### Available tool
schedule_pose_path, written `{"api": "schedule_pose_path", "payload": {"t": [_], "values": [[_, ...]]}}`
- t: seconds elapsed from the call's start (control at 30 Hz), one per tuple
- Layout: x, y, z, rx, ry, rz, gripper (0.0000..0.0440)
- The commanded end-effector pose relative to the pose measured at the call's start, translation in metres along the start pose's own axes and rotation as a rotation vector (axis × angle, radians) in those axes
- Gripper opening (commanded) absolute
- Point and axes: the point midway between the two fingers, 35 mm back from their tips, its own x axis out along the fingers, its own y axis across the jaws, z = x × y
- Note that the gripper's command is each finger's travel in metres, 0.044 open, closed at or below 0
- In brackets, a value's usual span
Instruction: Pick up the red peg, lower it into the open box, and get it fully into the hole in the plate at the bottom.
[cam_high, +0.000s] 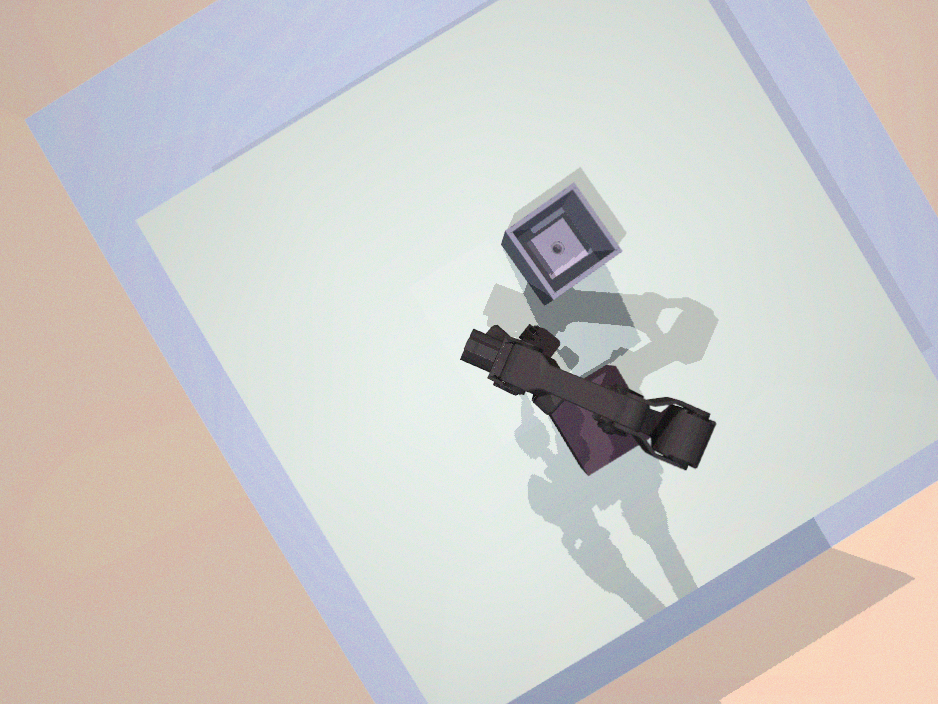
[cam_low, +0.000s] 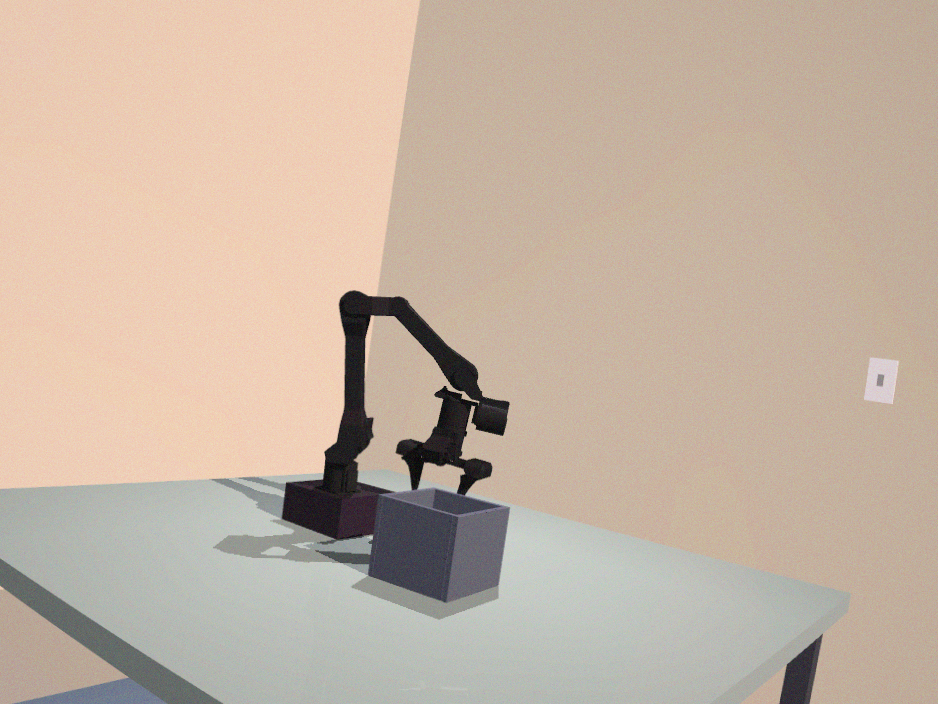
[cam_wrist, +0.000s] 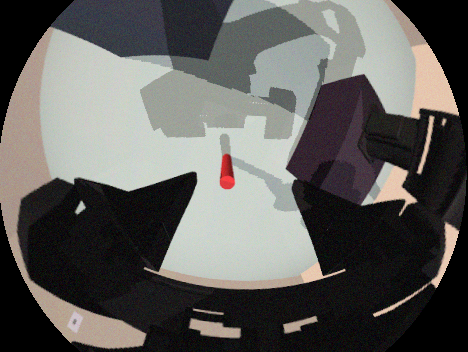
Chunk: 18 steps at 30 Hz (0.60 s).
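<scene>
The red peg (cam_wrist: 227, 172) stands upright on the table between the box and the robot's base, seen in the wrist view. It is hidden in the top and exterior views. My gripper (cam_wrist: 246, 180) (cam_low: 437, 486) is open and empty, pointing down above the peg. In the wrist view the peg appears between the two fingertips, nearer the left one, touching neither. The open grey-purple box (cam_high: 528, 263) (cam_low: 412, 545) (cam_wrist: 140, 30) stands on the table; in the exterior view it partly hides the fingertips. The plate (cam_high: 572, 238) at its bottom has a round hole (cam_high: 557, 247) with no peg in it.
The dark purple base block (cam_high: 594, 454) (cam_low: 322, 515) (cam_wrist: 332, 135) stands beside the peg, to its right in the wrist view. The box wall is at the top left there. The arm's shadow falls on the pale table (cam_high: 318, 303) (cam_low: 606, 606) between box and base.
</scene>
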Motion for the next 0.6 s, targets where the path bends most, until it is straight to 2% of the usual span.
{"api": "schedule_pose_path", "payload": {"t": [0.0,0.33,0.43,0.57], "values": [[0.01,0.001,0.002,-0.002,-0.016,0.0,0.0429],[0.039,0.003,0.006,0.021,-0.041,0.012,0.0398],[0.045,0.006,0.005,0.02,-0.04,0.02,0.0346],[0.053,0.011,0.002,0.012,-0.035,0.027,0.0242]]}}
